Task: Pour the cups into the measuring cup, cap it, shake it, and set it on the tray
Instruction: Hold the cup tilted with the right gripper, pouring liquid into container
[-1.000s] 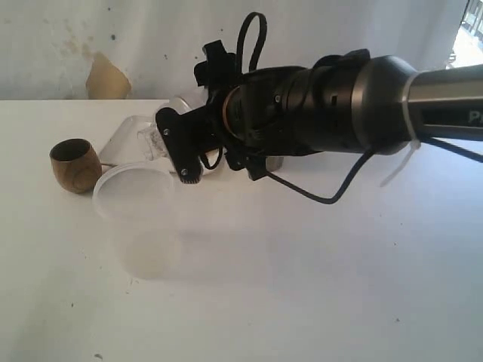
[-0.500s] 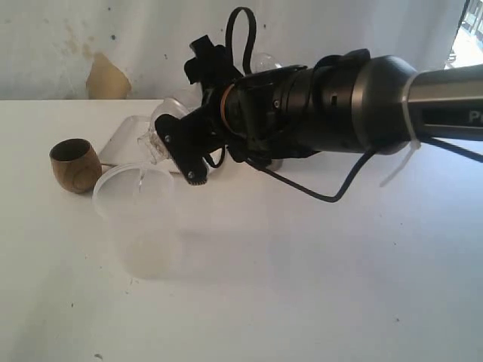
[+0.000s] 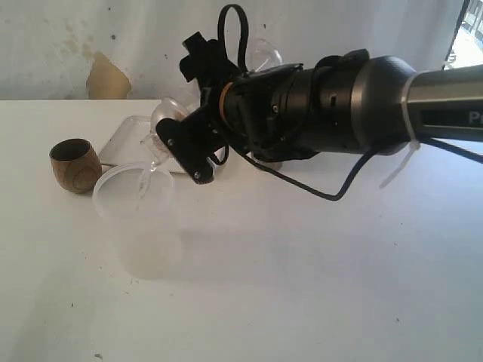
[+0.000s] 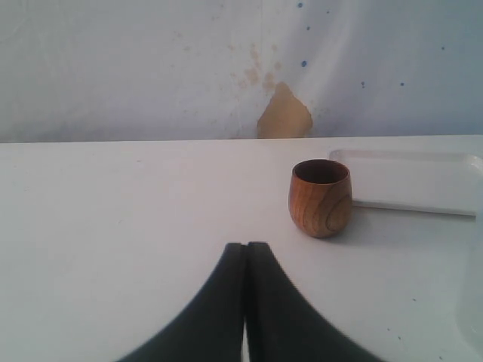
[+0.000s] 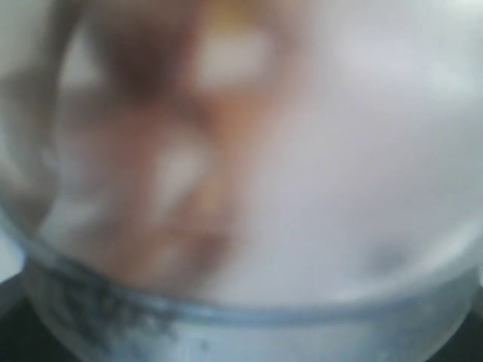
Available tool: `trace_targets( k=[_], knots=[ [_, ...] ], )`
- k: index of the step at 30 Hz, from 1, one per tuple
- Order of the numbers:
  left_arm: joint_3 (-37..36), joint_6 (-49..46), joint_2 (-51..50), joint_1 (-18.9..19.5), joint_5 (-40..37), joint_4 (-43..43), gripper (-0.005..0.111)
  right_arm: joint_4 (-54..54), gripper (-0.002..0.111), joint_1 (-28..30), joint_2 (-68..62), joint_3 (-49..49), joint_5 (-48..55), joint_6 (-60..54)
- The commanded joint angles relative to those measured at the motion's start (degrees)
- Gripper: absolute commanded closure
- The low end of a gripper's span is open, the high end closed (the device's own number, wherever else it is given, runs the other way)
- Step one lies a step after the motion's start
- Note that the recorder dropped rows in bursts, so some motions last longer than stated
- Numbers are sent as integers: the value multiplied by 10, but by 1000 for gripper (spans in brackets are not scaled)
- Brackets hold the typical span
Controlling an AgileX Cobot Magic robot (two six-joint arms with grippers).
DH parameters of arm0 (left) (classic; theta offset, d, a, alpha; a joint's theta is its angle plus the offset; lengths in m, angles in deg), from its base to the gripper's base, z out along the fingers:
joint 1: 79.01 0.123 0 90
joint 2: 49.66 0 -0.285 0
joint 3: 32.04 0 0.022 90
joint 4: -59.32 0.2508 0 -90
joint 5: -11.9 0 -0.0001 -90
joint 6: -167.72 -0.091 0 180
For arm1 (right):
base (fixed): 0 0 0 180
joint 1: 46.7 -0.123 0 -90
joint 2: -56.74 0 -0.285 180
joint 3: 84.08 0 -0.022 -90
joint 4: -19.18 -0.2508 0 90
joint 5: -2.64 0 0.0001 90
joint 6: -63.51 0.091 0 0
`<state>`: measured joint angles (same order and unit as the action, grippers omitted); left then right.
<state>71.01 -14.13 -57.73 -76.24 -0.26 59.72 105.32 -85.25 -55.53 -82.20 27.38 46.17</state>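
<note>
My right gripper (image 3: 190, 109) reaches across to the left and is shut on the clear measuring cup (image 3: 167, 115). The cup is tipped steeply, its mouth low over the milky tub (image 3: 143, 234) and its rounded foot up behind the wrist. A thin clear streak hangs from the mouth into the tub. In the right wrist view the blurred measuring cup (image 5: 249, 241) fills the picture. The brown wooden cup (image 3: 75, 165) (image 4: 320, 197) stands upright, left of the tub. The white tray (image 3: 121, 142) (image 4: 407, 181) lies behind it. My left gripper (image 4: 245, 249) is shut and empty, short of the wooden cup. The steel tumbler is hidden.
The right arm's thick black wrist and a loose cable (image 3: 317, 192) span the middle of the white table (image 3: 302, 286). A wall with a tan patch (image 3: 106, 79) closes off the far side. The tub's rim shows at one edge of the left wrist view.
The right gripper has rolled and risen, tipping the measuring cup further so its foot now shows above the wrist. The wooden cup, tub and tray have stayed put.
</note>
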Motion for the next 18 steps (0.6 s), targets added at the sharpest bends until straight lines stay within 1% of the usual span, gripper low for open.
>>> trace_targets(
  k=[1,18],
  knots=[
    [-3,3,3,-1,5,1,107,41,108,-11,9,-7,10,-6],
    [-3,3,3,-1,5,1,107,91,108,-14,9,-7,21,-6]
  ],
)
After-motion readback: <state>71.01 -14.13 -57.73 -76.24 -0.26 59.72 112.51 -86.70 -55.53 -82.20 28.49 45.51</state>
